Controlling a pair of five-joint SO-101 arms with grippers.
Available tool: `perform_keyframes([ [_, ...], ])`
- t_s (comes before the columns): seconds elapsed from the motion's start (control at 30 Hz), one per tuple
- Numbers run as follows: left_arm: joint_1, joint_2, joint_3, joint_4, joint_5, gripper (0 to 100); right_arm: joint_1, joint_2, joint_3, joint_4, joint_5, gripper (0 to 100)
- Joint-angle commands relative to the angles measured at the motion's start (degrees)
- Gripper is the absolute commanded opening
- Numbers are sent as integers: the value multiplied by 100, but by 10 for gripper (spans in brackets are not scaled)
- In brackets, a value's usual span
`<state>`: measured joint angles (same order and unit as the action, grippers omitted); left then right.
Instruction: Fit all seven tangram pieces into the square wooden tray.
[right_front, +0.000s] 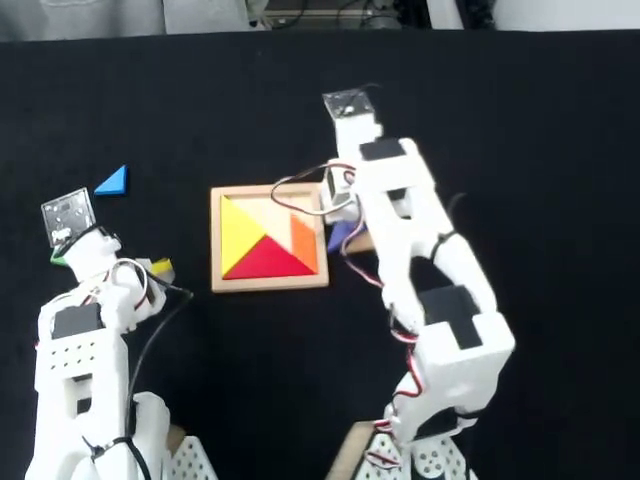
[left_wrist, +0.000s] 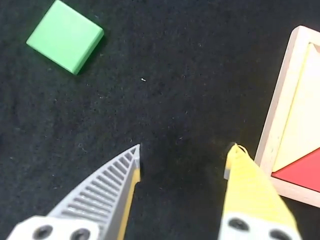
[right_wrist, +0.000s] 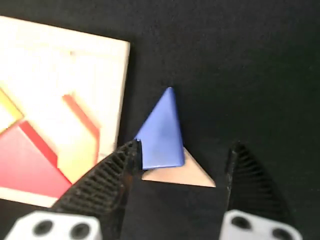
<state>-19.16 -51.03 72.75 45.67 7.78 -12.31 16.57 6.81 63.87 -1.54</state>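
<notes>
Our right claw (right_wrist: 186, 146), jaws apart, straddles the blue triangle (right_wrist: 161, 135), which overlaps a pale triangle (right_wrist: 177, 178) just beside the tray (right_wrist: 75, 50). Risk: closing now, we cd pinch both pcs or skid blue away. Left claw (left_wrist: 186, 147), also apart, hangs over the counter (left_wrist: 175, 75) near the green square (left_wrist: 65, 36).

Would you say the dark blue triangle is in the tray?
Out: the dark blue triangle lies beside the tray, overlapping a tan triangle.
</notes>
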Motion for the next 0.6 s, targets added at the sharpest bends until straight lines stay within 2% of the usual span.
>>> perform_keyframes([
  [0.0,75,-97,-31,-105,26,267,-97,75,-321,-264,-457,279],
  [0.27,75,-123,22,-123,26,267,-193,426,-374,-281,-1134,278],
  [0.57,84,-97,22,-123,35,267,-141,418,-382,-290,-1116,276],
])
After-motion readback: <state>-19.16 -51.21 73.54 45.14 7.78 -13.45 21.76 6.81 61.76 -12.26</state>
